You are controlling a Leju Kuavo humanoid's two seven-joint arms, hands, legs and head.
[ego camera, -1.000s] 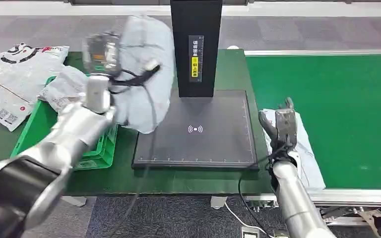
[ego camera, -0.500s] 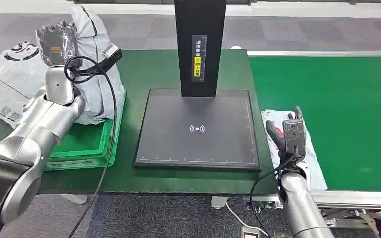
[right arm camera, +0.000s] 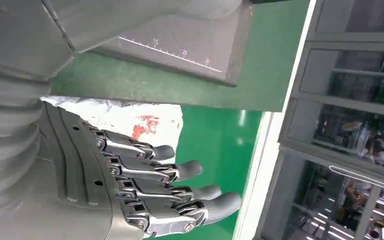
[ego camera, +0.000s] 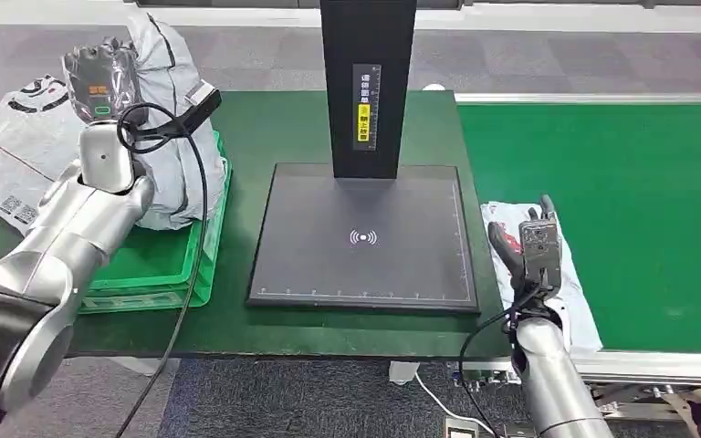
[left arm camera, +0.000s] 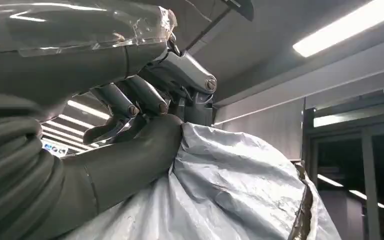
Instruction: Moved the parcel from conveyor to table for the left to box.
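- Green table, dark scanner pad at centre.
- Left hand gripped grey parcel, thumb against it, above green crate.
- Right hand empty, fingers spread over white parcel on conveyor.

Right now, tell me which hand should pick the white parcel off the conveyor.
Right. The right hand hovers open directly over the white parcel at the green conveyor's near edge. The left hand grips the grey parcel above the green crate.

Even, bright overhead light; sharp head view. Ceiling strip light glares; near hand soft.
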